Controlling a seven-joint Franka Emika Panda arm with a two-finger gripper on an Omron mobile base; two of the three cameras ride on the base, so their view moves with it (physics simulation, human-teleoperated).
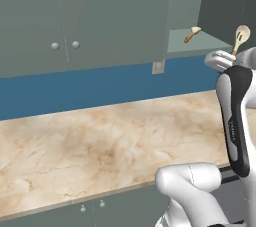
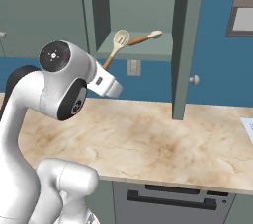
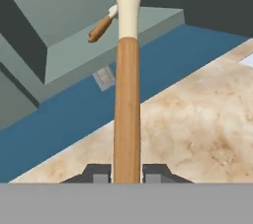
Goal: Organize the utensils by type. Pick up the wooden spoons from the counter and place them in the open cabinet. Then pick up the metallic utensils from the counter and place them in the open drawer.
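Pincer (image 3: 126, 174) clamped on a wooden spoon's (image 3: 127, 119) handle; no legible writing anywhere.

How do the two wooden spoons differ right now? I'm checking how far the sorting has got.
The held wooden spoon is clamped by its handle in the gripper, bowl up, in front of the cabinet; the shelved wooden spoon lies flat on the cabinet shelf, untouched. The held one stands tilted near upright; the shelved one rests on its side. Both share pale bowls and orange-brown handles.

held wooden spoon (image 2: 117, 45) raised | second spoon (image 2: 146, 37) on cabinet shelf (image 2: 148, 50)
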